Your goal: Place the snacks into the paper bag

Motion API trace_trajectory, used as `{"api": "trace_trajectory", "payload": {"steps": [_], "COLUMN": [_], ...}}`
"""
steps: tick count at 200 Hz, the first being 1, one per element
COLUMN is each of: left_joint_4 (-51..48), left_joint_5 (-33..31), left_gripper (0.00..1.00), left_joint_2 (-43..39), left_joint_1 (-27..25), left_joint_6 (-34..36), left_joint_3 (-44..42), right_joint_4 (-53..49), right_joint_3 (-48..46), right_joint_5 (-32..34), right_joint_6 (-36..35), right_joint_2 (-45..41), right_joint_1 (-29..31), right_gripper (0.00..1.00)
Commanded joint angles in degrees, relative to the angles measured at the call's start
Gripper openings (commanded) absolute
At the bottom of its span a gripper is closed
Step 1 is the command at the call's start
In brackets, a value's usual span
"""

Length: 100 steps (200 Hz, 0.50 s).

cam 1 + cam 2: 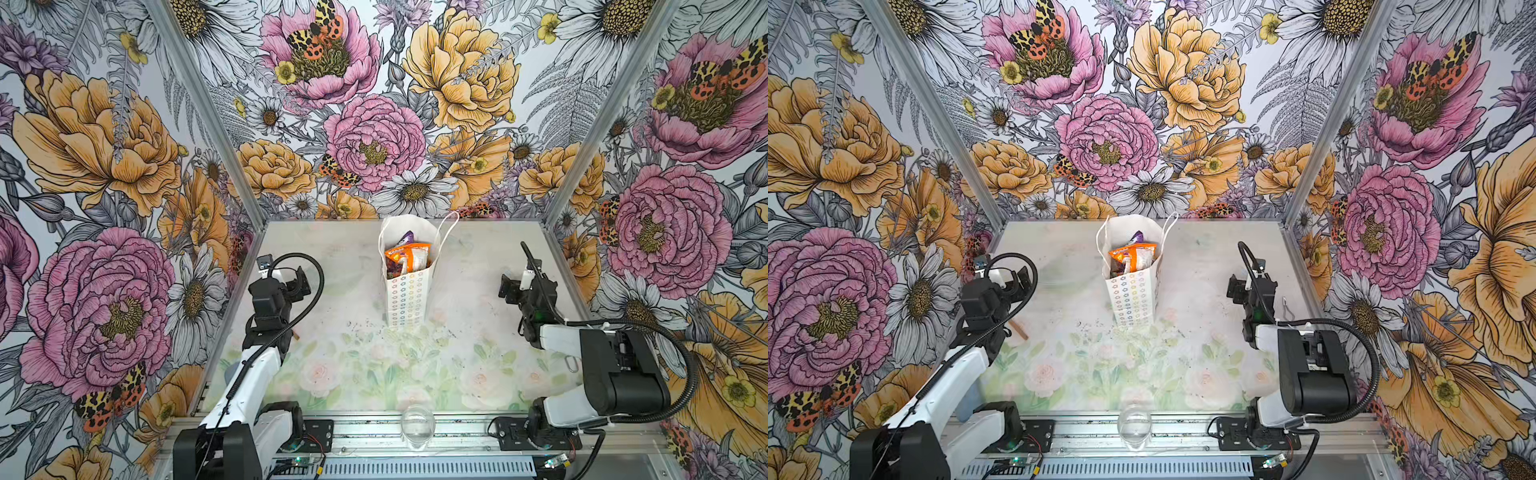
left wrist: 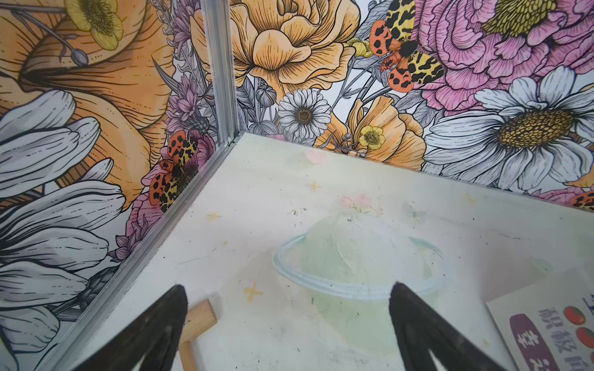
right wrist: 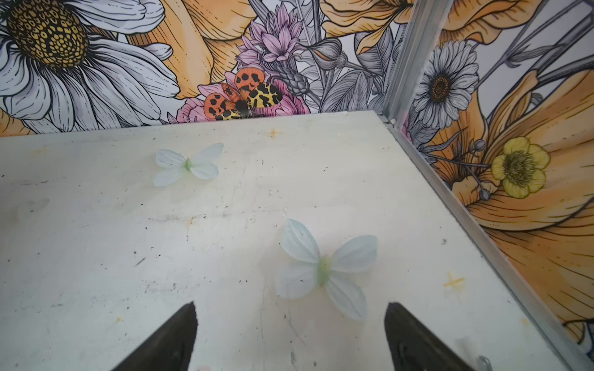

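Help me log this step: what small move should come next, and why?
Probably just park both arms. The snacks sit inside the upright paper bag, I see no packet outside it, and the left gripper and right gripper are open, empty, apart from the bag.

Bold floral wallpaper [image 1: 374,137] covers three walls; pale scuffed tabletop [image 1: 469,270] bears faded roses.

Black left gripper [image 2: 287,290] and black right gripper [image 3: 290,306] gape wide, empty.
Each hovers low at its own side, well apart, aimed far.
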Motion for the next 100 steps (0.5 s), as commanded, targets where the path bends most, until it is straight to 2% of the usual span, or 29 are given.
{"api": "trace_trajectory", "payload": {"steps": [1,61,84,100], "left_joint_4": [10.25,28.78,30.04,34.31], "left_joint_5": [2.16,5.56,6.24,6.26], "left_gripper": [0.99,0.99,0.99,0.99], "left_joint_2": [2.65,16.0,19.44,22.58], "left_joint_1": [0.8,0.44,0.32,-0.06], "left_joint_6": [0.49,-0.5,-0.3,0.41], "left_joint_3": [-1.87,-6.59,-6.34,-6.9], "right_joint_4": [5.39,9.69,10.03,10.21], "right_joint_3": [-0.95,-2.79,-2.91,-2.96], "right_joint_5": [2.27,4.83,5.39,5.63], "right_joint_6": [-0.57,-0.73,-0.96,-1.16], "right_joint_2": [0.31,1.46,1.56,1.64], "right_joint_1": [0.69,1.57,2.01,2.19], "right_gripper": [0.93,0.94,0.94,0.94]}}
